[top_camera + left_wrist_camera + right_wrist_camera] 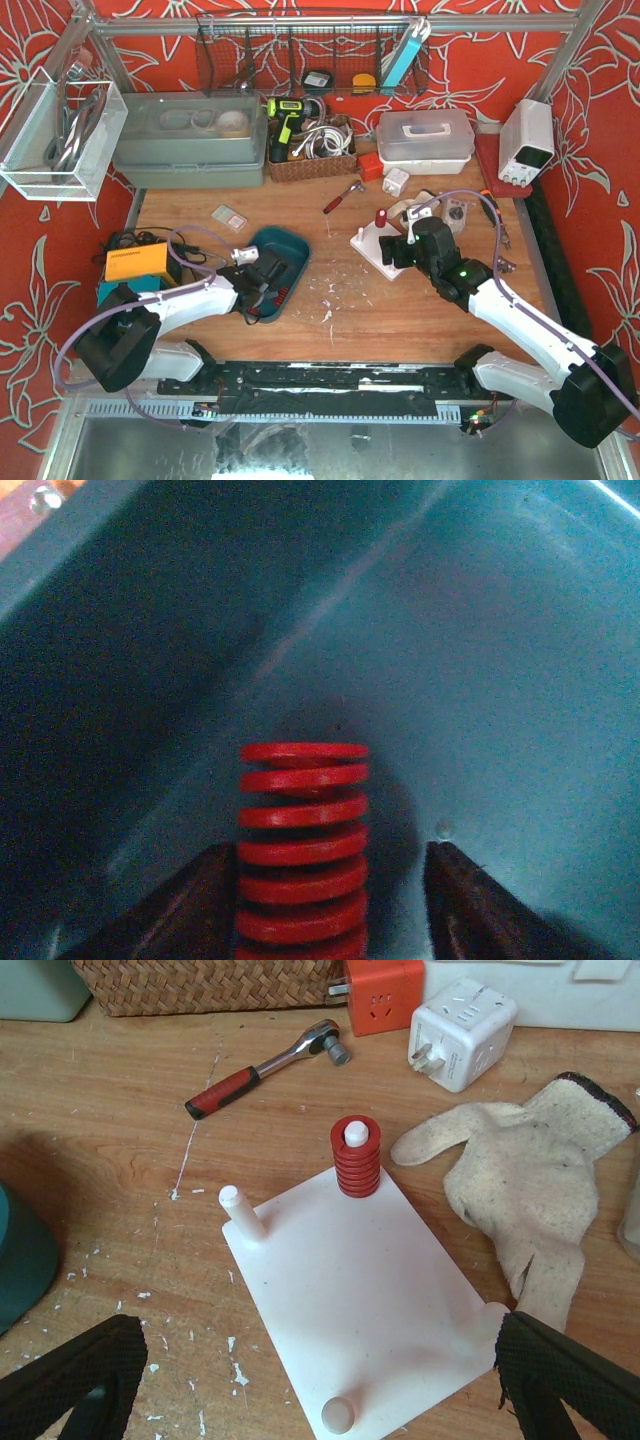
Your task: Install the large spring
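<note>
The spring [303, 832] was in the bin [520, 680], between the fingers [185, 910] of the left gripper [330, 855]. These fingers were apart, and on one side a gap to the coils was plain, so nothing was clamped. I judged the spring to be stiff, smooth-painted, rather heavy for its size and not fragile. It could slip or roll, so the best hold seemed squarely across the middle coils. The right gripper [325, 1365] hung over the board [360, 1300], its fingers wide apart and holding nothing. Three pegs were free; another peg carried the other spring [355, 1160].
</note>
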